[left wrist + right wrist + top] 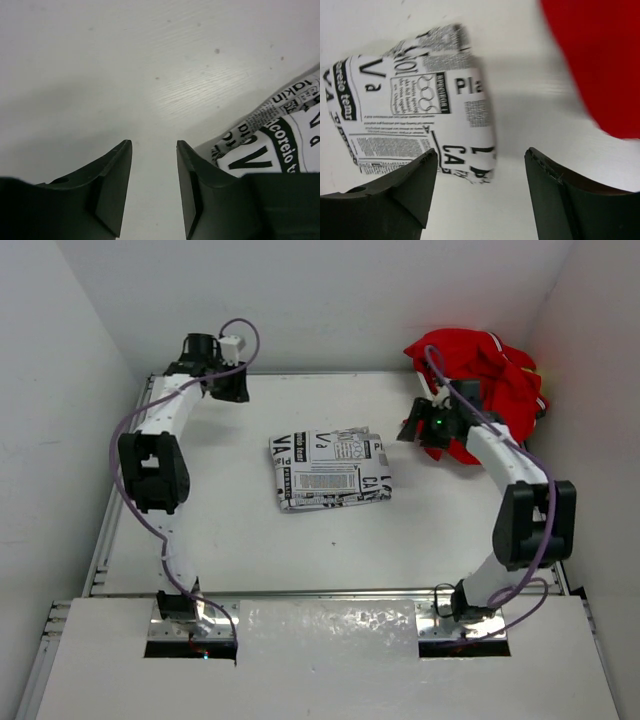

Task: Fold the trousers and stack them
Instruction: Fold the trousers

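The trousers point(329, 469), white with black newspaper print, lie folded into a compact rectangle in the middle of the table. My left gripper point(232, 388) hovers at the back left, well clear of them. In the left wrist view its jaws are open over bare table, with a corner of the trousers point(280, 145) at the right. My right gripper point(415, 430) is just right of the fold, near the red cloth. Seen from the right wrist camera, its jaws stand wide open and empty, the trousers point(415, 115) lying ahead to the left.
A heap of red clothing point(480, 375) lies at the back right corner, seen also in the right wrist view as red cloth point(600, 60). White walls close in the table point(250, 540) at the back and on both sides.
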`<state>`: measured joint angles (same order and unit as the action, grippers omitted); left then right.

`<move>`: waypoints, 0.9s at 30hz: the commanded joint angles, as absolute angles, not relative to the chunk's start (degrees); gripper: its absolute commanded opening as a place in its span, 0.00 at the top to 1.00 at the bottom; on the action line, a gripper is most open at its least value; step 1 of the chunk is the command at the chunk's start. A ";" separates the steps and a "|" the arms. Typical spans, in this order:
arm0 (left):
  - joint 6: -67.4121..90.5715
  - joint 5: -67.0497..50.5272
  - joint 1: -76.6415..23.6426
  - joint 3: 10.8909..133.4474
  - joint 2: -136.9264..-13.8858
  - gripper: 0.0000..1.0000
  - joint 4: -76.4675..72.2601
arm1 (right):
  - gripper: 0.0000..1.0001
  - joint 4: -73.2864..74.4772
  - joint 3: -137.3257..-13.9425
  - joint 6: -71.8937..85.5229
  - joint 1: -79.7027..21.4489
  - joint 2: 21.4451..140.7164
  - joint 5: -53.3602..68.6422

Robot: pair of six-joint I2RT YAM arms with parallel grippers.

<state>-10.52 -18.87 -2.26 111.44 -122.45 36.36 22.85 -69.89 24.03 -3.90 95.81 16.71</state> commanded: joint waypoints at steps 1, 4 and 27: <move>-12.21 -17.49 1.65 112.94 -116.46 0.60 40.16 | 0.32 27.77 -69.97 23.12 -0.27 91.33 16.17; -12.92 -17.49 4.03 108.83 -113.30 0.59 42.01 | 0.31 29.18 -66.89 20.92 2.37 88.17 15.47; -13.80 -16.52 5.63 81.74 -94.92 0.55 39.20 | 0.19 31.38 -57.92 18.46 2.72 82.97 6.76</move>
